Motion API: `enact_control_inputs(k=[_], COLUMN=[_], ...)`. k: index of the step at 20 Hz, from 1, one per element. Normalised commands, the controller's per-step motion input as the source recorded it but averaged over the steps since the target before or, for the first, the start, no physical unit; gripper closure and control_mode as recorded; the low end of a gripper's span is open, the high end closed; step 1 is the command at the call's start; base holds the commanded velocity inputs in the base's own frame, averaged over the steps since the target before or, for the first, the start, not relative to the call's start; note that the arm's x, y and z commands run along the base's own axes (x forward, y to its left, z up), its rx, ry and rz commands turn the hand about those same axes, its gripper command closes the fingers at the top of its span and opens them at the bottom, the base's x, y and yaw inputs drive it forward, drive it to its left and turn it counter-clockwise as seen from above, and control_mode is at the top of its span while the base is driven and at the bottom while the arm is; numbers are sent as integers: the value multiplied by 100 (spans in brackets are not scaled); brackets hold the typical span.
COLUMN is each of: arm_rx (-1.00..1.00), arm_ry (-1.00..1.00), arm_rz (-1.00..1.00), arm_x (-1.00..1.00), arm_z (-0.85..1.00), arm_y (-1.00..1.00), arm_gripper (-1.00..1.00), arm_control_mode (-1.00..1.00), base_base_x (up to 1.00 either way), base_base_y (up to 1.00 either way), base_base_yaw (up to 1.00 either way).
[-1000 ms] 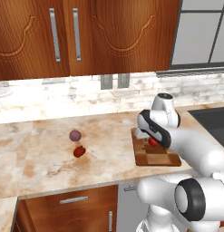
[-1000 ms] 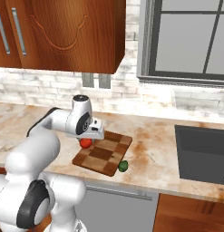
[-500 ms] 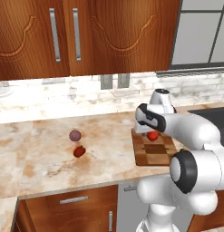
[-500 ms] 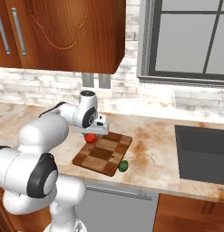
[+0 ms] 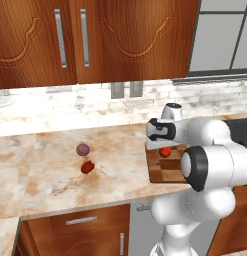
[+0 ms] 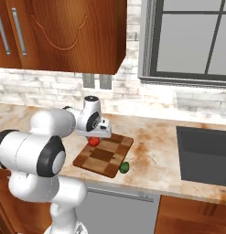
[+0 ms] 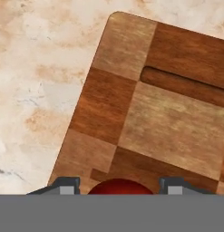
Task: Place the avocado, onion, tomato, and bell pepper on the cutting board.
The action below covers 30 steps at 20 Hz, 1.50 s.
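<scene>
Tomato (image 7: 120, 186) is clamped between gripper (image 7: 119, 185) jaws over cutting board (image 7: 168, 104); avocado (image 6: 124, 167), onion (image 5: 83, 149), bell pepper (image 5: 87, 167) remain unplaced.

We see most of the cutting board (image 6: 103, 156) bare beyond the tomato (image 6: 93, 141) at its far-left corner; the avocado (image 6: 124, 167) is by the right edge, and the counter (image 5: 50, 175) holds the onion (image 5: 83, 149) and bell pepper (image 5: 87, 167), close together

White arm, dark joints — smooth and glossy

The arm (image 5: 210, 150) is built of rounded white shells with grey discs ringed in black at its joints; at 6 o'clock in the hand view, two small grey finger tips (image 7: 68, 185) — squared, dark-edged.
</scene>
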Motion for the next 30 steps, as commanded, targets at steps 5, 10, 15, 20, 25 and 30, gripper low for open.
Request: enact_control_inputs(k=[5,10,15,20,25,30], arm_rx=[0,0,0,0,0,0], arm_ry=[0,0,0,0,0,0], arm_rz=[1,0,0,0,0,0], arm_x=[19,16,3,0,0,0], arm_z=[-28,-11,-21,-25,-10,-1], arm_y=[0,0,0,2,1,0], arm_gripper=[100,100,100,-100,-100,-100], arm_control_mode=[-100,-100,-100,-100,-100,-100], base_base_x=[0,0,0,0,0,0], base_base_y=[0,0,0,0,0,0], base_base_yaw=[0,0,0,0,0,0])
